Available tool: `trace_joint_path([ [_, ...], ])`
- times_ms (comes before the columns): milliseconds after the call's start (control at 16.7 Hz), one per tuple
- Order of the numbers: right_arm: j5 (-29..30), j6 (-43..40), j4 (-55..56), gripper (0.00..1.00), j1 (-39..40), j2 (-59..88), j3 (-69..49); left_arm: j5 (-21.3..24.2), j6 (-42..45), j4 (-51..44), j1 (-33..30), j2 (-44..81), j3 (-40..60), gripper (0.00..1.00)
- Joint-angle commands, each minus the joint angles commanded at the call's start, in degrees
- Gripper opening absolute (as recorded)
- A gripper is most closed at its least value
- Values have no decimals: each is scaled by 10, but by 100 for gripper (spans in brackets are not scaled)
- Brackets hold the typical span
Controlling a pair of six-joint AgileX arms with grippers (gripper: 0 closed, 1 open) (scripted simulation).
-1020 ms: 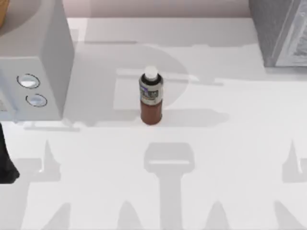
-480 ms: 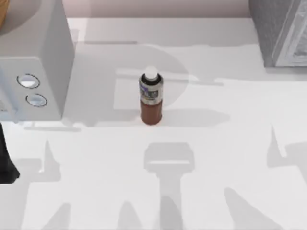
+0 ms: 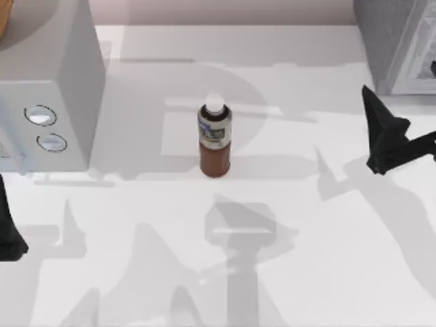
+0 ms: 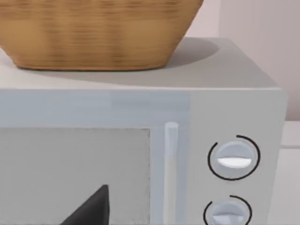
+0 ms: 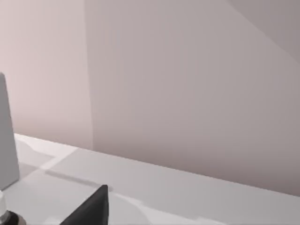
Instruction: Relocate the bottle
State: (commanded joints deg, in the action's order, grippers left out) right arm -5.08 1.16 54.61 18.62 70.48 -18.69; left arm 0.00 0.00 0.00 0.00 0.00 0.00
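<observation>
At table centre in the top view stands the small upright bottle [image 3: 214, 139] with reddish-brown contents, white cap and grey-white label band, untouched, with bare white tabletop [image 3: 306, 225] open all round it. My right gripper [image 3: 379, 129], a dark pointed shape, reaches in from the right edge, well apart from the bottle; whether its jaws are spread or pressed together I cannot tell. My left arm [image 3: 8, 235] sits parked at the left edge, cut off by the frame. A grey microwave oven [image 3: 48, 88] with two round dials occupies the far left, a grey box [image 3: 402, 41] the far right corner. The left wrist view adds what the overhead crops: a woven tan basket [image 4: 93, 33] resting on the microwave's top. The right wrist view catches the bottle's cap at its border.
</observation>
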Motion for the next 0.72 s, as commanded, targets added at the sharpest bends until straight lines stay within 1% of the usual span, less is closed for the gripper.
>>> trace_joint_path([
  [240, -17, 0, 179, 100, 61, 254, -60, 0, 0, 0, 0, 0, 0, 100],
  [420, -29, -1, 291, 100, 101, 414, -98, 0, 0, 0, 0, 0, 0, 100],
  [600, -38, -2, 374, 100, 130, 528, -126, 0, 0, 0, 0, 0, 0, 100],
  [720, -42, -3, 408, 100, 142, 573, -138, 0, 0, 0, 0, 0, 0, 100],
])
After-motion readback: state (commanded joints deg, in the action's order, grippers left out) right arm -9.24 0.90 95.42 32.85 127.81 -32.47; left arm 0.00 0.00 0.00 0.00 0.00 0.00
